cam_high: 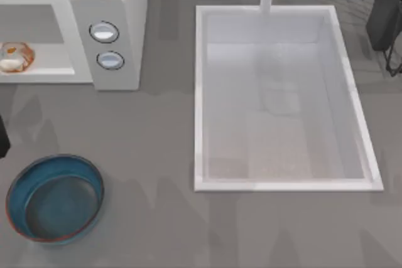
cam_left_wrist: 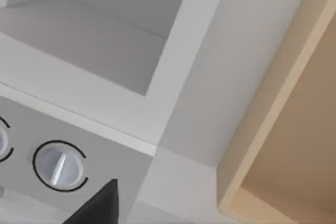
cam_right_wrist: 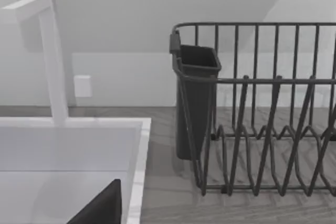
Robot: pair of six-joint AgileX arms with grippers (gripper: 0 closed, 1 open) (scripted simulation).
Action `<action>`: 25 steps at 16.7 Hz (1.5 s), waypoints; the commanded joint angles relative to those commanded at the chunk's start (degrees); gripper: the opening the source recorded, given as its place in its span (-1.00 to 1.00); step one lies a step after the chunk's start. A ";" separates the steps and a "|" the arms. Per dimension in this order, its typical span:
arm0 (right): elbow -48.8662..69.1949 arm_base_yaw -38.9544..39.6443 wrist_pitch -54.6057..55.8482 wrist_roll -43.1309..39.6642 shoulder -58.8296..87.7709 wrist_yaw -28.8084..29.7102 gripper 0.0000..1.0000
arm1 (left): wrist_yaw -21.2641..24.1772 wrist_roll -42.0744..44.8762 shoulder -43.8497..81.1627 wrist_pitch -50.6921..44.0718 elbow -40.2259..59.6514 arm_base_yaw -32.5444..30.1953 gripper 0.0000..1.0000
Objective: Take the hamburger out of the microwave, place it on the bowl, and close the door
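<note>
The hamburger [cam_high: 15, 56] lies on the floor of the microwave [cam_high: 116, 4] cavity, at the far left corner of the tabletop [cam_high: 157, 155], so the first step, fetching it out, has not been done. The cavity stands open toward the front; the door itself I cannot make out. The bowl [cam_high: 55, 199] sits empty near the front left corner of the tabletop, well apart from the microwave and forward of it. At the left edge of the top view, between microwave and bowl, a dark piece that is probably part of the left arm juts in; whether that arm's jaws are open or closed I cannot tell. Its wrist camera looks at the microwave's front panel, one dial [cam_left_wrist: 58, 165] and the pale cavity beyond. The right arm is held back toward the front, out of the top view (its jaws, too, cannot be judged), its wrist camera facing the dish rack and the sink's right edge. The next move, as I judge it, calls for the left gripper to reach into the cavity with jaws spread wide enough to straddle the small bun, close gently, and draw it out low enough to clear the cavity's upper edge.
</note>
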 joint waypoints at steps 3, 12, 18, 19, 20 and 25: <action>0.00 0.00 0.00 0.00 0.00 0.00 1.00 | 0.80 -29.59 11.43 5.51 4.18 0.68 1.00; 0.00 0.00 0.00 0.00 0.00 0.00 1.00 | 3.30 -121.63 46.58 22.54 17.19 2.77 1.00; 0.00 0.00 0.00 0.00 0.00 0.00 1.00 | 4.90 -177.05 67.96 32.96 25.24 4.06 1.00; 0.00 0.00 0.00 0.00 0.00 0.00 1.00 | 5.15 -185.17 71.14 34.51 26.46 4.26 1.00; 0.00 0.00 0.00 0.00 0.00 0.00 1.00 | 5.39 -192.98 74.22 36.01 27.63 4.45 1.00; 0.00 0.00 0.00 0.00 0.00 0.00 1.00 | 6.42 -224.96 87.18 42.32 32.59 5.24 1.00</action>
